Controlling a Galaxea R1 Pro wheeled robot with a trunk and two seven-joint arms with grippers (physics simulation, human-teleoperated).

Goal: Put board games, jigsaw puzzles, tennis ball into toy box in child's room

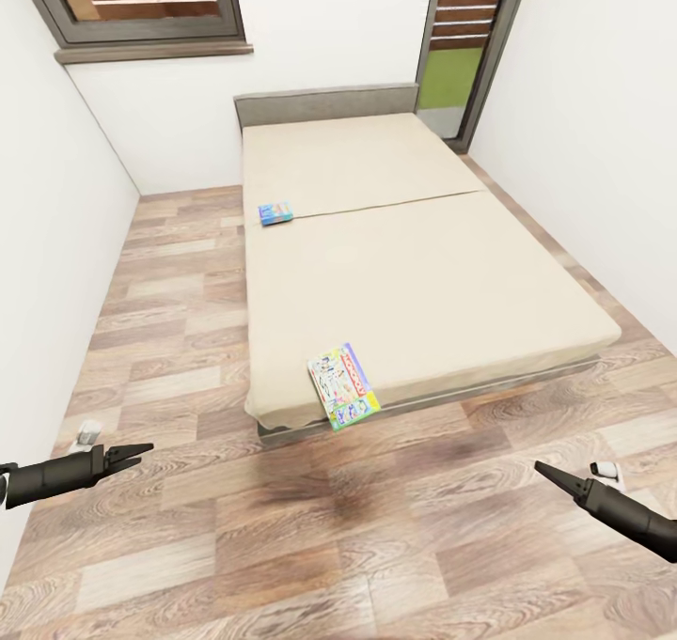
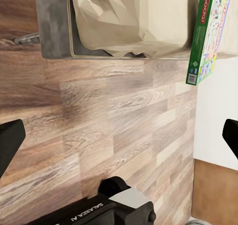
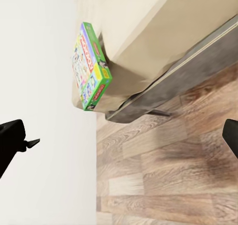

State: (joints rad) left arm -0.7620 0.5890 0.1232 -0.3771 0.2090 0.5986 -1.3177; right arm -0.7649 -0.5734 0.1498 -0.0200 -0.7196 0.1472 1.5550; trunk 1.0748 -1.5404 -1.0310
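Left tool (image 1: pixel 141 451) spread, empty, low over floor (image 1: pixel 357 546) | right tool (image 1: pixel 545 472) likewise spread, empty | nearest board game (image 1: pixel 343 385) overhangs bed (image 1: pixel 423 273) foot edge; blue one (image 1: pixel 275 212) at bed's left edge | likely light, stiff, slick: pinch the overhanging edge.

left gripper (image 1: pixel 141 451): parted, empty | right gripper (image 1: pixel 543 471): parted, empty | arms low

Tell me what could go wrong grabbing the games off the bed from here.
The near board game overhangs the bed edge; a nudge could tip it onto the floor. The far board game lies beside the bed's left edge, likely needing a drive alongside. Both grippers, left and right, hang low over floor.
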